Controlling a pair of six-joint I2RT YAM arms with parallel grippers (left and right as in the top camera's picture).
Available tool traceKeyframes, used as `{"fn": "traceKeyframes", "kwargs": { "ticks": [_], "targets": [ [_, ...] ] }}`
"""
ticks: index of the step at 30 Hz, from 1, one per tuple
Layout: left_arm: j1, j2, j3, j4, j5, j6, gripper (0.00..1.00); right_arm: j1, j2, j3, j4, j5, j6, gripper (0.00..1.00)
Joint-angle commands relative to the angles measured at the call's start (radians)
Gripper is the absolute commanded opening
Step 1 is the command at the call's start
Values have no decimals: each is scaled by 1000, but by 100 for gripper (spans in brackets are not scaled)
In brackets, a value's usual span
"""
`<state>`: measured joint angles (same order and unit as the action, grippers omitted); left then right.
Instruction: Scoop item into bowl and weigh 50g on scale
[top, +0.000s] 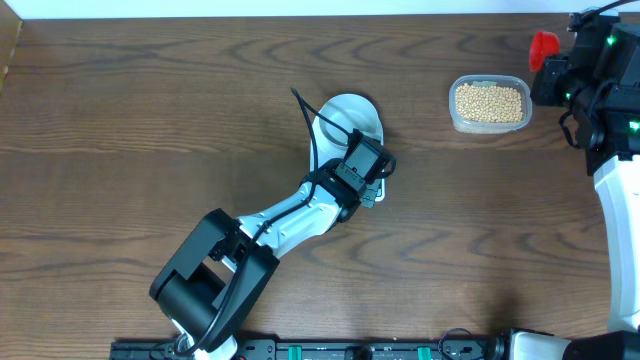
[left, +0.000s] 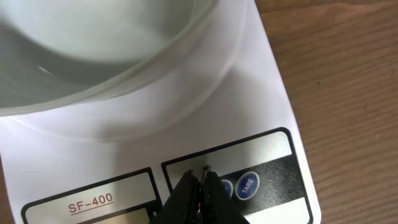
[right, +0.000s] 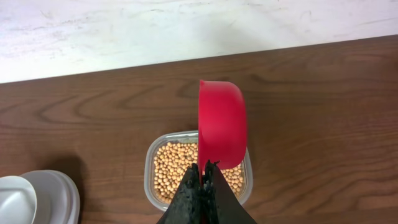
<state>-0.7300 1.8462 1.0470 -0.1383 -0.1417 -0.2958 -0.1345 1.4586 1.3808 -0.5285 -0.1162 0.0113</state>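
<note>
Right gripper (right: 202, 168) pinched the red scoop (right: 222, 127), held on edge above the clear tub (right: 150, 171) holding the beans (right: 171, 168). Left gripper (left: 200, 174) had its fingers pressed together, tips over the scale (left: 249, 93) front panel just beside two round buttons (left: 247, 185); contact not discernible. Bowl (left: 93, 56) sat on scale, well apart from tub.

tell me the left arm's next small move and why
Probably press the shut left gripper down onto the buttons of the scale: its tips hover just by them, the bowl sits on it, and the display looks blank.
</note>
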Motion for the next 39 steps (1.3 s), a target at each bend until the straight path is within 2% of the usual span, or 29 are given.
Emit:
{"fn": "traceKeyframes", "kwargs": {
  "ticks": [1,39],
  "targets": [
    [2,23,3,-3,-34,-26,7,-8,0,18,-6,-7,10,1],
    [2,48,2,-35,-34,-23,7,-8,0,18,-7,-15,10,1]
  ]
}}
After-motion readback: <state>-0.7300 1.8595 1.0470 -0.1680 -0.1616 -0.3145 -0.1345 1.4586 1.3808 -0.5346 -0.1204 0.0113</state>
